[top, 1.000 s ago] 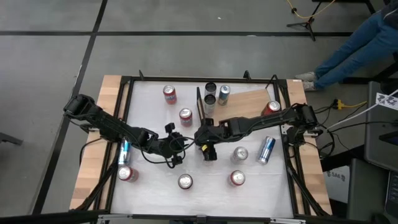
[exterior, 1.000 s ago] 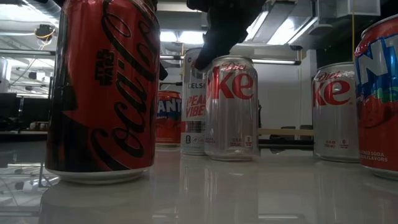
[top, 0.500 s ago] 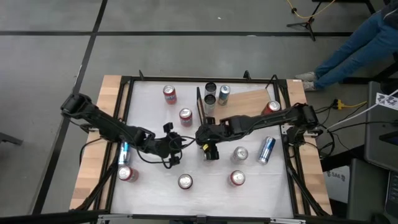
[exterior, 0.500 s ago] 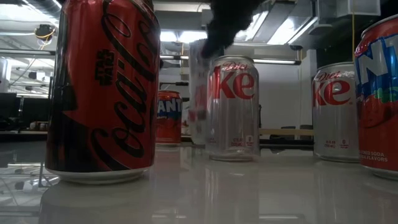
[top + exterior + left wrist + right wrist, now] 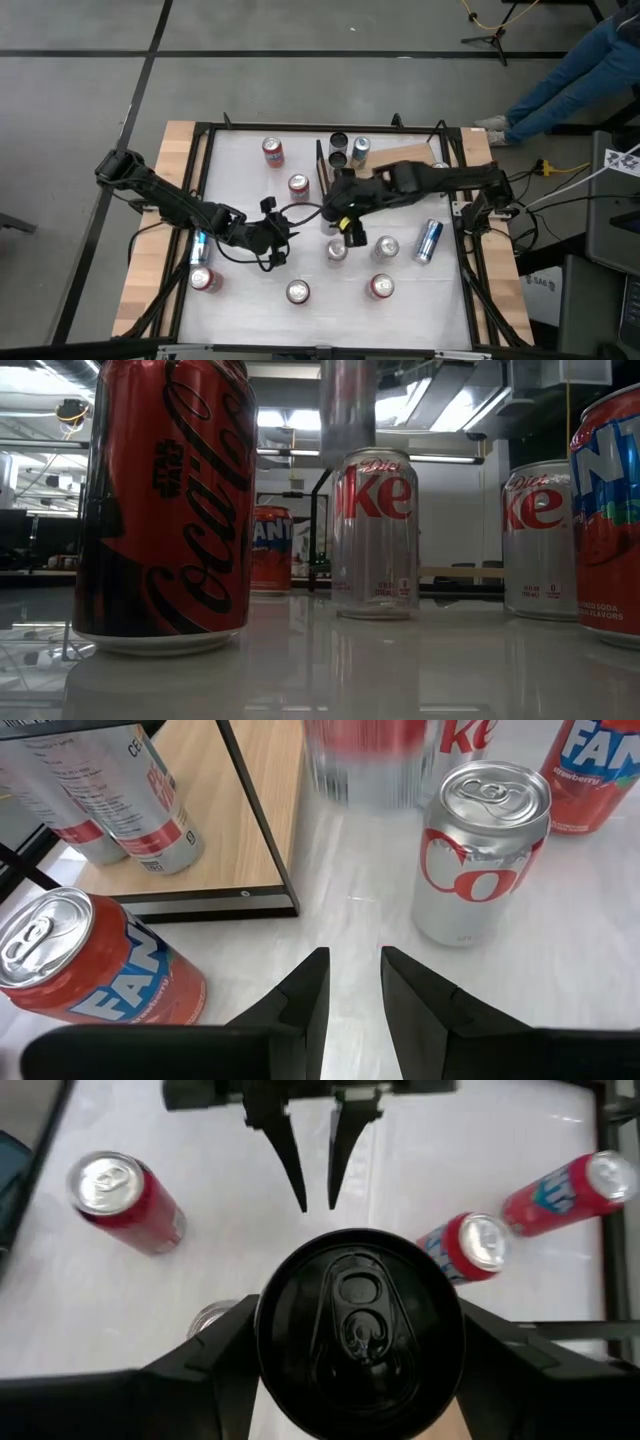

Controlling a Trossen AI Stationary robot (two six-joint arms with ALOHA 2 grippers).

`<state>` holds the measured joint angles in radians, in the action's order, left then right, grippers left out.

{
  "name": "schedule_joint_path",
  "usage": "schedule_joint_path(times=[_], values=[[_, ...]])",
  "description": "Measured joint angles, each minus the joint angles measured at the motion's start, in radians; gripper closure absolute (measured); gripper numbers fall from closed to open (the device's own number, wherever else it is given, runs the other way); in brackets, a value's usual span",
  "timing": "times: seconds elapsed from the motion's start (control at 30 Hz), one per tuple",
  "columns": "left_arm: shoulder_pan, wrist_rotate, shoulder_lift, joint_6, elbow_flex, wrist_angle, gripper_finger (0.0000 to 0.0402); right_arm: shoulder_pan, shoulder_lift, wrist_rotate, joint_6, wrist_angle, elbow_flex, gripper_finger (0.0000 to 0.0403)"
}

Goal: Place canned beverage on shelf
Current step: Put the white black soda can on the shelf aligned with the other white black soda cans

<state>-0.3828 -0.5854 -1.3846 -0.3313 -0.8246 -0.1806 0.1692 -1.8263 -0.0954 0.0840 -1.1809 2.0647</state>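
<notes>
One black-topped can [image 5: 360, 1332] now hangs clamped in the right gripper [image 5: 343, 215], lifted off the white table [image 5: 250, 300] beside the shelf [image 5: 400, 158] instead of standing there. Left gripper [image 5: 352, 982] waits nearby, fingers slightly apart, empty. Placing comes next.

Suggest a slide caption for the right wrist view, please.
Right gripper carries a black-topped can above the white table.

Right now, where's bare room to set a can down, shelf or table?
Shelf: bare board right of the cans at its frame end, though the right arm hangs over it. Table: corner by the lying blue can free. Crowded: mid-table, around the silver cans.
</notes>
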Motion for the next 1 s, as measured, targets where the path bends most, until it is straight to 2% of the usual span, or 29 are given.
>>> schedule_joint_path(times=[0.17, 0.3, 0.5, 0.7, 0.83, 1.0], values=[[0.0, 0.0, 0.0, -0.001, 0.0, 0.001, 0.0317, 0.0, 0.009, 0.0, 0.002, -0.135, 0.088, 0.0157], [0.0, 0.0, 0.0, -0.003, 0.0, 0.001, 0.0317, 0.0, 0.043, -0.009, 0.001, -0.2, 0.063, 0.0159], [0.0, 0.0, 0.0, -0.008, 0.0, 0.001, 0.0317, -0.022, 0.127, -0.027, -0.007, -0.154, -0.128, 0.0158], [0.0, -0.001, 0.0, -0.008, 0.0, 0.001, 0.0317, -0.124, 0.259, -0.015, 0.006, 0.054, -0.413, 0.0158], [0.0, -0.001, 0.0, -0.008, 0.0, 0.004, 0.0317, -0.203, 0.303, 0.053, 0.066, 0.2, -0.556, 0.0157], [0.0, -0.001, 0.0, -0.009, 0.0, 0.005, 0.0317, -0.263, 0.304, 0.13, 0.146, 0.321, -0.661, 0.0156]])
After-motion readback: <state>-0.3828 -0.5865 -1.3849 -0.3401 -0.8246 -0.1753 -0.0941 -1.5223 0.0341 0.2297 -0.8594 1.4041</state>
